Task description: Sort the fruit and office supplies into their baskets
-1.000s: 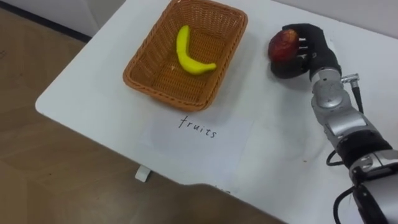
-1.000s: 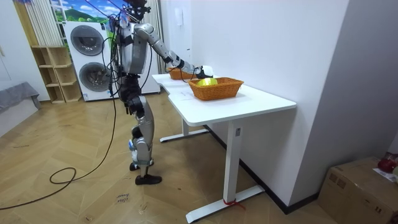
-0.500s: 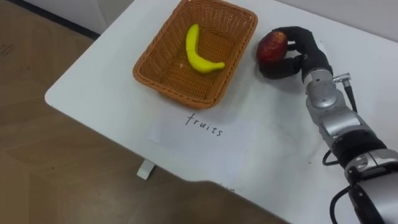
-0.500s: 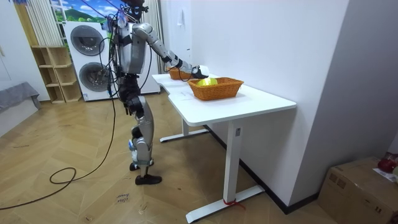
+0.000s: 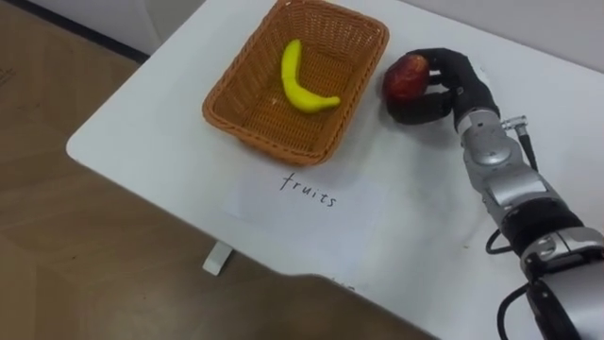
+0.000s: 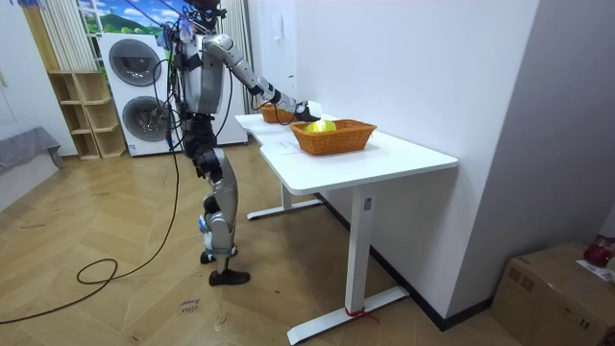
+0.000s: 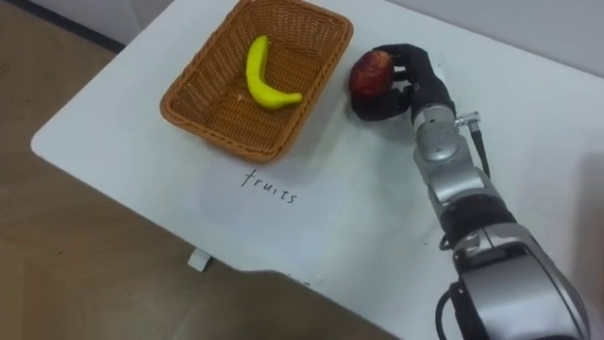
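Note:
A wicker fruit basket (image 5: 243,121) (image 7: 202,115) stands on the white table (image 5: 160,156), with a yellow banana (image 5: 302,80) (image 7: 265,74) lying in it. Just right of the basket's far right corner, my right hand (image 5: 442,90) (image 7: 408,83) is shut on a red apple (image 5: 404,77) (image 7: 369,72), still resting on the table. In the room view I stand at the table's long side with my right arm (image 6: 259,88) stretched over it toward the basket (image 6: 334,136).
A paper sheet (image 5: 307,198) with a handwritten label lies in front of the basket. The table's near edge runs diagonally at lower left, with wooden floor (image 5: 85,264) below. A second wicker basket (image 6: 275,113) sits farther along the table in the room view.
My right hand has moved the apple leftward, from well right of the basket to just beside its far right corner. The camera shifted slightly.

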You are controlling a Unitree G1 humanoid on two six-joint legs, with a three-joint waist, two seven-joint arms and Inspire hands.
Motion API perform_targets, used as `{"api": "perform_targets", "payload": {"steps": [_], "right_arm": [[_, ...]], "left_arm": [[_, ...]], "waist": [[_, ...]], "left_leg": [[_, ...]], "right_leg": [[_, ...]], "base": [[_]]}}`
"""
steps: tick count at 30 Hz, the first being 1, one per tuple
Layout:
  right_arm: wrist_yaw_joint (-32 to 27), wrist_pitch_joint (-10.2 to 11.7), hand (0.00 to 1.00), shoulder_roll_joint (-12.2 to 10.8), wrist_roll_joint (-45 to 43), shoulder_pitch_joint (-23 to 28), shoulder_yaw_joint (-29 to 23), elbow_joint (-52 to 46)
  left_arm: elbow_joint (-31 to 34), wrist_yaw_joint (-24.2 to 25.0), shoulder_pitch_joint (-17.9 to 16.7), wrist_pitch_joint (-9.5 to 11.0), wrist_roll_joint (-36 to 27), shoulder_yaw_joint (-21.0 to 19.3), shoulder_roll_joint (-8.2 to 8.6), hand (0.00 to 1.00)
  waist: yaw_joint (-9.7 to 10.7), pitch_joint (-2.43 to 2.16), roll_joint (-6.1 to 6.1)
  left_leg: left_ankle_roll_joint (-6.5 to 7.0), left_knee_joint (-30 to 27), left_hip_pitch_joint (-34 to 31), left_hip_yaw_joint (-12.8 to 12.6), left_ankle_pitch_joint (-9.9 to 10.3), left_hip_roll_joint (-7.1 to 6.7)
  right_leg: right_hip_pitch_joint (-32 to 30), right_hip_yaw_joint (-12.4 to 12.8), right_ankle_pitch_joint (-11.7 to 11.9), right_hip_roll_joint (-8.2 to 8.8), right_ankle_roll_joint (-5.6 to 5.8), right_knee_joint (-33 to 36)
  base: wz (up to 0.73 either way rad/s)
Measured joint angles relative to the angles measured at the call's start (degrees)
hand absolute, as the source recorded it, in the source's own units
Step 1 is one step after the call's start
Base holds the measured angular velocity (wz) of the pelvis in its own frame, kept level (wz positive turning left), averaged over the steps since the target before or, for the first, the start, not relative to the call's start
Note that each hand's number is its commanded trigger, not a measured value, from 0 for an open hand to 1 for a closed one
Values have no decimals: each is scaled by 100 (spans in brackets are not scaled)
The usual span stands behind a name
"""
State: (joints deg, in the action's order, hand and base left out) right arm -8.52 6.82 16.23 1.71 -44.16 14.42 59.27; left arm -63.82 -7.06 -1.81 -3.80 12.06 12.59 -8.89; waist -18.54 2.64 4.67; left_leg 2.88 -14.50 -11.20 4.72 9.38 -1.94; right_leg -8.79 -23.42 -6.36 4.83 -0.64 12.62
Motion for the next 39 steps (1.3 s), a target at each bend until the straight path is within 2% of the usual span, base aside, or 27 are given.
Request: {"api": "perform_targets", "payload": {"steps": [4,8,13,14,16,17,18,24,34,39], "right_arm": [[51,-50,100,-6,-28,2,-2,-27],[158,-140,100,-4,-25,228,-2,-224],[239,-373,100,-14,-78,303,0,-302],[239,-413,100,-17,-78,396,7,-487],[242,-436,100,-17,-79,518,11,-743],[242,-449,100,-12,-97,550,9,-869],[242,-453,100,-12,-174,551,5,-987],[226,-486,100,-5,-407,552,5,-1617],[201,-500,100,-14,-382,555,24,-2114],[183,-502,100,-74,-397,731,60,-2844]], "left_arm": [[17,-8,-15,1,0,-86,-56,0],[21,-9,-66,1,1,-196,-84,0],[24,-27,-139,-50,116,-339,-83,0],[42,-76,-211,-72,119,-356,-86,0],[43,-146,-323,-100,127,-379,-86,0],[81,-146,-408,-107,129,-457,-78,0],[117,-149,-472,-109,129,-481,-78,0],[271,-147,-689,-121,146,-566,-86,0],[592,-154,-843,-129,386,-575,-82,0],[598,-153,-1056,-133,368,-736,-73,0]], "waist": [[95,-12,17],[145,-19,18],[206,-69,65],[218,-91,83],[275,-119,94],[300,-150,105],[384,-163,100],[513,-203,85],[390,-226,115],[378,-227,128]], "left_leg": [[0,-1,19,4,0,0],[1,57,196,-2,-1,-1],[1,103,359,-99,-1,7],[1,122,419,-116,0,8],[1,174,539,-117,0,16],[1,193,588,-118,0,20],[0,195,634,-101,0,17],[-1,313,909,-85,1,22],[-1,320,1091,-144,1,25],[0,415,1297,-148,2,32]], "right_leg": [[24,-4,0,-2,0,-3],[172,-9,0,-3,1,-9],[311,39,0,-46,1,-67],[381,52,1,-58,1,-121],[480,54,1,-67,1,-134],[537,58,1,-76,1,-173],[608,46,1,-81,2,-205],[875,55,-1,-95,5,-232],[1015,148,3,-112,8,-276],[1191,145,-6,-116,25,-291]], "base": [[0],[0],[-7],[-7],[-3],[0],[4],[2],[-3],[0]]}}
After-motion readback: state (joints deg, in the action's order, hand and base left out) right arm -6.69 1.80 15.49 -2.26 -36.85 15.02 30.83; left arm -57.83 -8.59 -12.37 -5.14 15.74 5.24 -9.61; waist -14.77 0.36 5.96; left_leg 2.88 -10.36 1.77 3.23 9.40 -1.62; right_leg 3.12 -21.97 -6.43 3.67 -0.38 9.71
